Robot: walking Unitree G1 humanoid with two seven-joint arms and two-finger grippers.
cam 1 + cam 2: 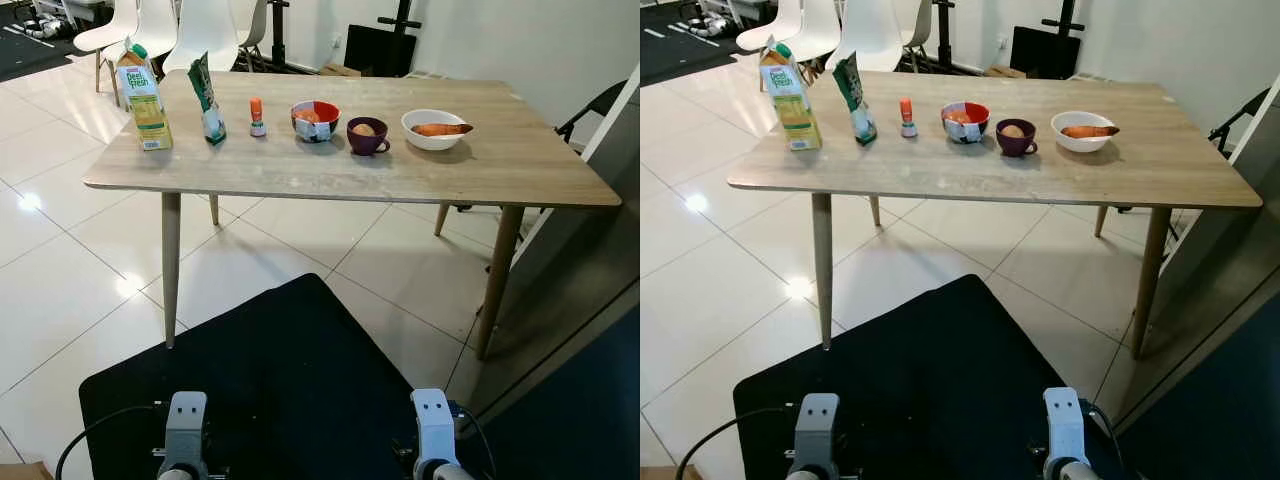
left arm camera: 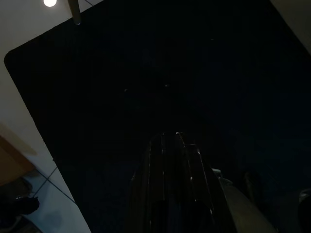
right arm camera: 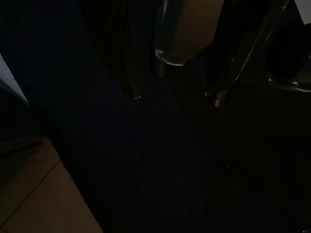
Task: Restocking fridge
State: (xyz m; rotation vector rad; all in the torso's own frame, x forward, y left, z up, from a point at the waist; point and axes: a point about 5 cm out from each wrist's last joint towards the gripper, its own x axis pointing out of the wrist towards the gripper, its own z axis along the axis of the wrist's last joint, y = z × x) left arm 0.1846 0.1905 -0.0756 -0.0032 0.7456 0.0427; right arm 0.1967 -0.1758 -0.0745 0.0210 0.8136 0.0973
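Left eye view: wooden table carries, 9 to 3 o'clock, juice carton, green pouch, small bottle, red-white bowl, purple cup, white bowl. Left wrist view: left gripper over black mat, fingers clenched. Right wrist view: right gripper released, fingers apart.

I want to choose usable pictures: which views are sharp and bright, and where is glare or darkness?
Both eye views are sharp and bright; the table and juice carton read clearly, with lamp glare on the floor tiles. Both wrist views are very dark over the black mat.
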